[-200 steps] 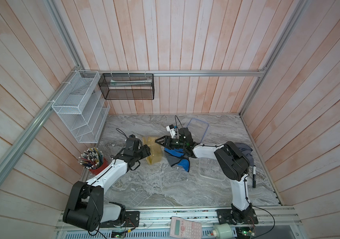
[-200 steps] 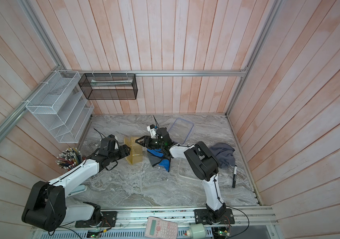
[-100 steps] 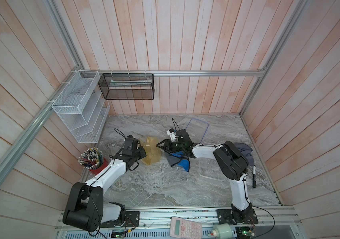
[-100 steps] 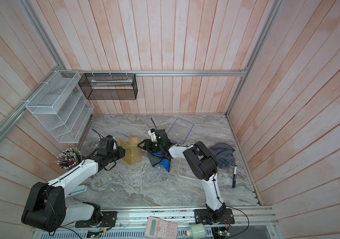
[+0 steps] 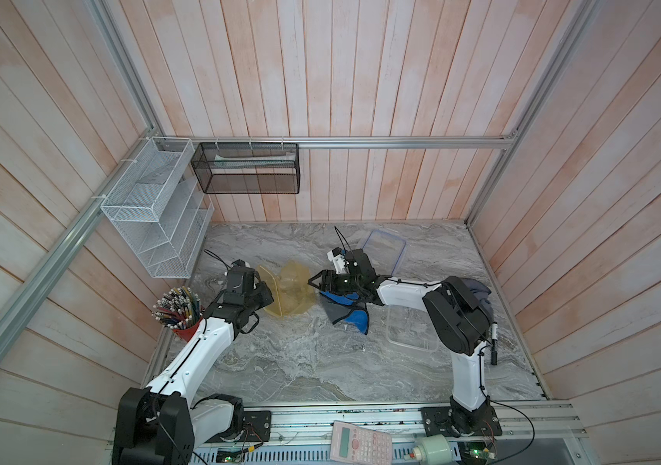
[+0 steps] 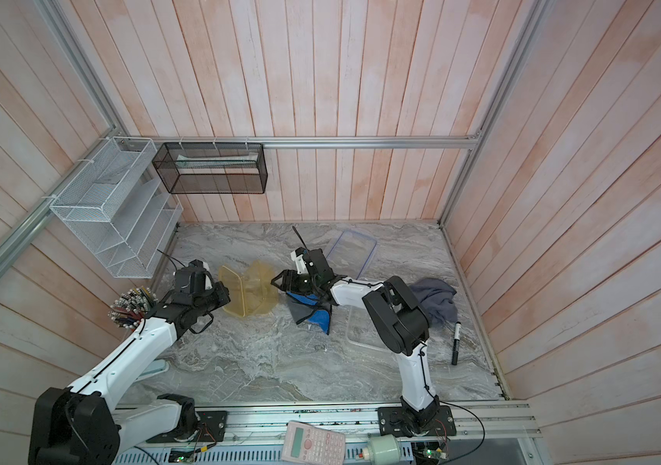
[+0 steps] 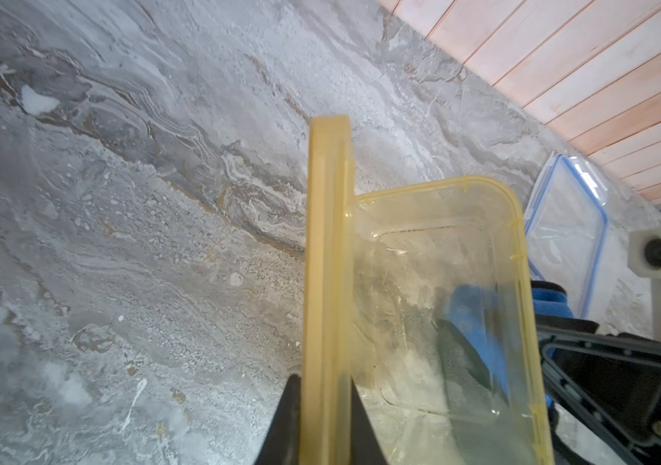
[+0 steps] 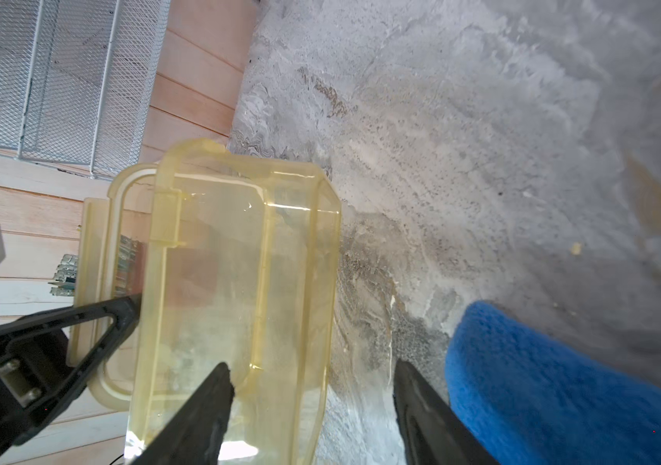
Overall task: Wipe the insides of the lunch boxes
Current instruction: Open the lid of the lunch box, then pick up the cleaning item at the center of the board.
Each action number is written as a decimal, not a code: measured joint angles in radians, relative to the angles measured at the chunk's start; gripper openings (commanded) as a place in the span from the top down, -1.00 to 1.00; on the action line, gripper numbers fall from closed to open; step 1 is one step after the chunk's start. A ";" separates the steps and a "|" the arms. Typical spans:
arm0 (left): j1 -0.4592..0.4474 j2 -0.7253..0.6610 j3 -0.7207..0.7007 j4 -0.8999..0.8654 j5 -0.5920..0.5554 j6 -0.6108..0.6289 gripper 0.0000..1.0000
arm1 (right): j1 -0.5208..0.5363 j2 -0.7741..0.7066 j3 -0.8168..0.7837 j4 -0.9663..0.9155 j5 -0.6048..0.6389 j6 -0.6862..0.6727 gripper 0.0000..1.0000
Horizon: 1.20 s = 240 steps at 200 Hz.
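Left hand [image 7: 324,382] pinching yellow lid [image 7: 326,241] (on edge), right hand [image 8: 310,364] spread open, empty, beside yellow lunch box [image 8: 220,261]

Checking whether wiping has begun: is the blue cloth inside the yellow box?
No, in the right wrist view the blue cloth lies on the table beside the yellow box, outside its walls.
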 measured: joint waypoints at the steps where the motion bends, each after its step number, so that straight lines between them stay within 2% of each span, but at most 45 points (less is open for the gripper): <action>1: 0.000 0.000 0.001 0.000 0.000 0.001 0.91 | -0.001 -0.004 0.000 -0.003 0.001 -0.004 -0.41; 64: 0.000 -0.014 0.101 -0.050 0.001 0.062 0.91 | -0.047 -0.129 0.000 -0.144 0.096 -0.154 -0.68; 104: 0.008 -0.019 0.118 -0.097 -0.007 0.095 0.91 | -0.094 -0.143 -0.021 -0.190 0.124 -0.195 -0.75; 139: 0.057 -0.058 0.116 -0.117 -0.006 0.098 0.91 | -0.102 -0.144 -0.016 -0.257 0.173 -0.267 -0.77; 209: 0.084 -0.069 0.115 -0.136 0.023 0.113 0.91 | -0.027 -0.122 0.143 -0.503 0.405 -0.519 -0.78; 240: 0.093 -0.066 0.114 -0.145 0.044 0.124 0.91 | 0.011 -0.105 0.148 -0.563 0.449 -0.640 -0.78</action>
